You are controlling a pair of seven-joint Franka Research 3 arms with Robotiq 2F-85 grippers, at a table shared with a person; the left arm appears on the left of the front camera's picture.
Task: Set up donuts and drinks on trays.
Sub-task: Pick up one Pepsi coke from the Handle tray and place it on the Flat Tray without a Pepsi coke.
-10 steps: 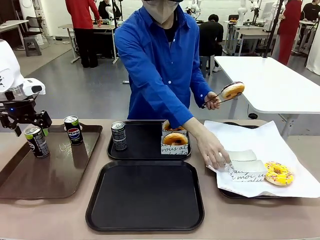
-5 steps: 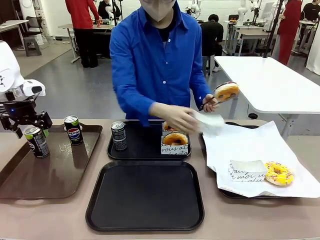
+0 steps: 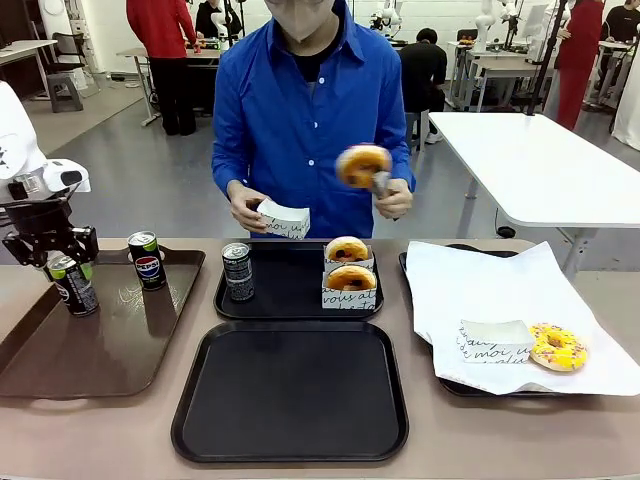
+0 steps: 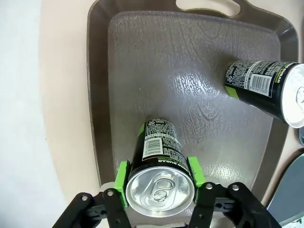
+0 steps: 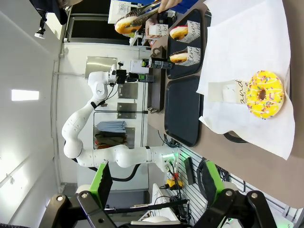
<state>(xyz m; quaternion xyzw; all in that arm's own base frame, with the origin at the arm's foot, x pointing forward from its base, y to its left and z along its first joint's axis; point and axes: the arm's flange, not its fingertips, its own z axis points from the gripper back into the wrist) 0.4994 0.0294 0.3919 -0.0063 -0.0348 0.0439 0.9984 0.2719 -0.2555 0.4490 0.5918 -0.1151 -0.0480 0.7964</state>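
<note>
My left gripper (image 3: 62, 262) (image 4: 159, 179) is shut on a black drink can (image 3: 74, 283) (image 4: 156, 147), standing upright at the left of the long brown tray (image 3: 100, 350). A second can (image 3: 148, 260) (image 4: 266, 90) stands on that tray too. The far black tray (image 3: 290, 300) holds a third can (image 3: 237, 271) and two sleeved donuts (image 3: 351, 278). The near black tray (image 3: 290, 395) is bare. A person holds a donut (image 3: 363, 165) in tongs and a paper sleeve (image 3: 283, 218). My right gripper (image 5: 156, 190) is open in the air, holding nothing.
At the right, a tray lined with white paper (image 3: 530, 290) carries a yellow sprinkled donut (image 3: 557, 347) (image 5: 265, 94) and one paper sleeve (image 3: 495, 340). The person stands at the table's far edge, both hands raised above the far black tray.
The person lifted a paper sleeve off the white paper to chest height and swung the tonged donut left toward it. My left gripper and its can barely moved.
</note>
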